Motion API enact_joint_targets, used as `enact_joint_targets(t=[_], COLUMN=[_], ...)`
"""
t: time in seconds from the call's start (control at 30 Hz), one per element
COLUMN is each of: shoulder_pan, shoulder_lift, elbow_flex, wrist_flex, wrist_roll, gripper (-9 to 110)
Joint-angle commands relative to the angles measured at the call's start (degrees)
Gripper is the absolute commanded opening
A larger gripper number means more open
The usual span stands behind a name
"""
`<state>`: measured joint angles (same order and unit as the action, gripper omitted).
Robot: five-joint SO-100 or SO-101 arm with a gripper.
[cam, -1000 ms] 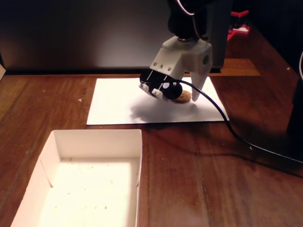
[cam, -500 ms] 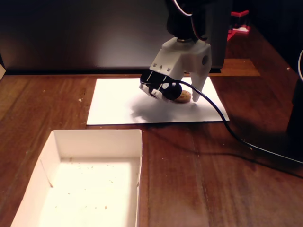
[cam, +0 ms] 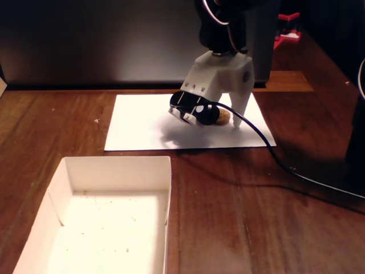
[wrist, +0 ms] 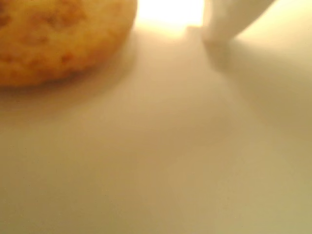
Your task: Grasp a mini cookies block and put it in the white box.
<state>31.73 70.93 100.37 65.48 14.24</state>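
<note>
— looking at the fixed view, where was the cookie [cam: 223, 116] sitting?

— it lay flat on the white paper sheet [cam: 142, 125] at the far side of the bench [cam: 256, 217], partly behind the end effector [cam: 225, 120]. the end effector was low over the sheet with its fingers spread wide on either side of the cookie, holding nothing; that looked like a straddle meant to close on it.

— and the white box [cam: 114, 165]?

— near the camera, well apart from the cookie, open side up with only crumbs inside. it likely sat there so the arm could carry the cookie across and drop it in.

— what couldn't you make out?

— the black camera body and its cable [cam: 274, 154] covered the left part of the cookie. in the wrist view the cookie [wrist: 53, 39] was cut off at the top-left corner, and one white fingertip [wrist: 226, 22] showed at the top, blurred. i couldn't tell whether either finger touched the cookie.
</note>
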Motion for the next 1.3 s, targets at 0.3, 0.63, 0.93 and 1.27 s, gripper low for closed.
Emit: enact_joint_targets(t=[0.3,0.63,0.93,1.27], shoulder_pan=[1.0,1.5,1.7,0.0], shoulder_lift=[1.4,1.1,-0.1,0.2], elbow_flex=[-5.1,-5.1,-4.9,-5.3], wrist_flex=[0.3,-0.6,-2.0,-2.3], wrist_roll=[0.6,0.8,0.1,0.4], gripper=[32,22,25,25])
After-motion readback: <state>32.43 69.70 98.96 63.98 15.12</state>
